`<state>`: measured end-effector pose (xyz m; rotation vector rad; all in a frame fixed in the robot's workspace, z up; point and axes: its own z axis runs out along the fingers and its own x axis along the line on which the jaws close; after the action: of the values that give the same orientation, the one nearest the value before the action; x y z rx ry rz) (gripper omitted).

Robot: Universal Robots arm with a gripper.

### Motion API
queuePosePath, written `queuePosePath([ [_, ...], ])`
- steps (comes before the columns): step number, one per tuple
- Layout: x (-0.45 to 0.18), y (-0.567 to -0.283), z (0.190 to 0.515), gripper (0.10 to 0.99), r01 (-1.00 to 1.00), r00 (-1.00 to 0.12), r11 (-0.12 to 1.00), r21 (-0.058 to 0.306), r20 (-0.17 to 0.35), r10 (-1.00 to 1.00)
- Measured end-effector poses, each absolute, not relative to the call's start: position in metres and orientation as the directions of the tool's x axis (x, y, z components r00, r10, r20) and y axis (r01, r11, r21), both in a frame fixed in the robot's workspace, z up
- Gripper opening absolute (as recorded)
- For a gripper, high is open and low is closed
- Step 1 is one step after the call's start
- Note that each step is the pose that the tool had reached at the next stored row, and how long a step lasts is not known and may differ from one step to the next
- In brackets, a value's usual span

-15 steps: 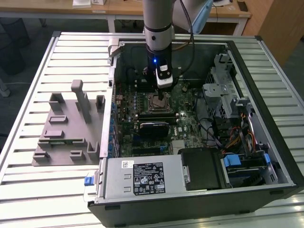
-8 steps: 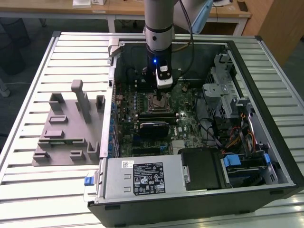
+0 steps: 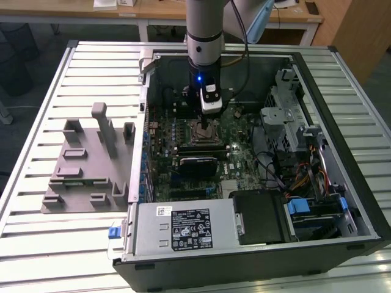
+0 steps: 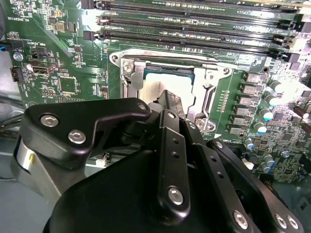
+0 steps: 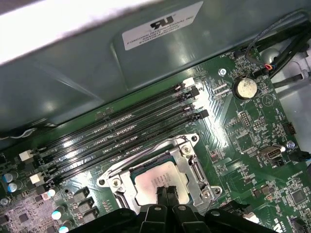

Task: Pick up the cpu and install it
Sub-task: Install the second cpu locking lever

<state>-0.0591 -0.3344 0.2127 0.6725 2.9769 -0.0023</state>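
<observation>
The cpu (image 5: 156, 181) is a silvery-grey square lying flat inside the metal socket frame (image 5: 200, 171) on the green motherboard (image 5: 252, 126). It also shows in the second wrist view, cpu (image 4: 153, 85), partly hidden by my black fingers. My gripper (image 5: 166, 191) hangs straight over the cpu's near edge, its two fingers pressed together with nothing between them. I cannot tell whether the fingertips touch the chip. In the exterior view the gripper (image 3: 208, 124) reaches down into the open computer case over the socket (image 3: 205, 132).
Several long black memory slots (image 5: 126, 127) run beside the socket. A black card (image 3: 197, 166) lies nearer the case front, beside the power supply (image 3: 183, 227) and a drive cage (image 3: 287, 116). A grey fixture (image 3: 88, 165) stands on the slatted table at the exterior view's left.
</observation>
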Motion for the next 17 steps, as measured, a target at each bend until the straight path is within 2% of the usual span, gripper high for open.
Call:
queuePosePath([
  [17,-0.059,-0.334,0.227,0.106,0.429,-0.899,0.903,0.018,-0.088,0.429],
])
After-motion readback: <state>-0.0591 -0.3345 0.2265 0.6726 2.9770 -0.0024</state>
